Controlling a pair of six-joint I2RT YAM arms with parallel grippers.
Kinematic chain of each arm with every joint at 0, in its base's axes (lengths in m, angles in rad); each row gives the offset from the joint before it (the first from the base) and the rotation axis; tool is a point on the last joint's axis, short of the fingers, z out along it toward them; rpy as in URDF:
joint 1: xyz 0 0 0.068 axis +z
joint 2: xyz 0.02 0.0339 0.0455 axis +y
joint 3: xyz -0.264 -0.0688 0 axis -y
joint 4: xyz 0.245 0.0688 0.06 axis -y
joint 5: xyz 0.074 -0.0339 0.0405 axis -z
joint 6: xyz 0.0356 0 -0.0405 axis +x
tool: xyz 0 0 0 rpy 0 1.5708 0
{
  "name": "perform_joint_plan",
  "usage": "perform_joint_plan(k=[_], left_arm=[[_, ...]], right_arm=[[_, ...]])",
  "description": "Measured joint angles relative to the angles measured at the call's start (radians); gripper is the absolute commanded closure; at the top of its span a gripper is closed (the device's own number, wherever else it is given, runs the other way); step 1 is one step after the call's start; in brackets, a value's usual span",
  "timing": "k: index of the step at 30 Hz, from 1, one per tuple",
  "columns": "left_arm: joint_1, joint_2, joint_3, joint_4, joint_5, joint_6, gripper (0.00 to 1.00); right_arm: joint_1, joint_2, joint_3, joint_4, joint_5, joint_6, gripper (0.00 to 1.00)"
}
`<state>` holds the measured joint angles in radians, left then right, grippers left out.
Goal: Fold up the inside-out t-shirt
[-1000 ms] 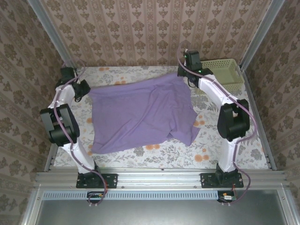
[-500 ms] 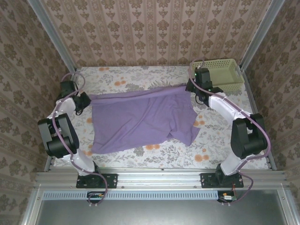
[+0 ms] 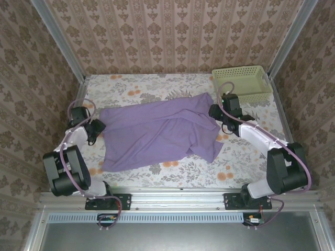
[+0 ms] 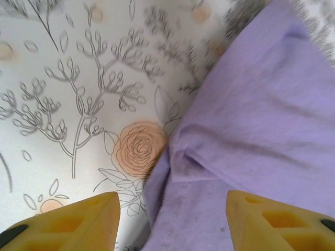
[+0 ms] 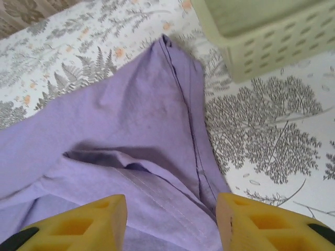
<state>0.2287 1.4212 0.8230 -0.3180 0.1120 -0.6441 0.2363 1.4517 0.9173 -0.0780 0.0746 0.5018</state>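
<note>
Two grippers, states, quick? (reviewer)

Left gripper (image 4: 172, 205): jaws apart, nothing clamped. Right gripper (image 5: 171, 204): same, yellow fingers spread, no fabric pinched. (annotator)

Where's the inside-out t-shirt (image 3: 157, 130) relative to the left one? (reviewer)

Its edge lies on the floral tablecloth (image 4: 63, 104) right under the gap. One finger hangs over bare tablecloth, the other over purple. There's a small bunched fold just ahead of the fingertips. Can't tell if the tips touch the fabric. (annotator)

And the right one? (reviewer)

The shirt is under and ahead of the fingers. A stitched seam runs forward from beside the gap to a corner of the shirt. A loose fold sits just ahead of the fingers. The pale green mesh basket (image 5: 272, 47) is ahead and off to one side, near that corner and clear of it. (annotator)

Overall lay? (reviewer)

In the top view the shirt is spread between the two grippers and rumpled, one gripper at each far corner. The rest of it trails back toward the arm bases. (annotator)
</note>
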Motion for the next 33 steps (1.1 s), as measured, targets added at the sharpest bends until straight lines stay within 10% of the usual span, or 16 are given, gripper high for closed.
perform_joint_plan(k=[18, 33], left_arm=[[-0.151, 0.477, 0.379, 0.024, 0.1, 0.016, 0.44], [-0.096, 0.579, 0.451, 0.122, 0.169, -0.053, 0.45]], right_arm=[[0.063, 0.806, 0.838, -0.286, -0.058, 0.045, 0.48], [-0.014, 0.972, 1.08, -0.416, -0.069, 0.209, 0.49]])
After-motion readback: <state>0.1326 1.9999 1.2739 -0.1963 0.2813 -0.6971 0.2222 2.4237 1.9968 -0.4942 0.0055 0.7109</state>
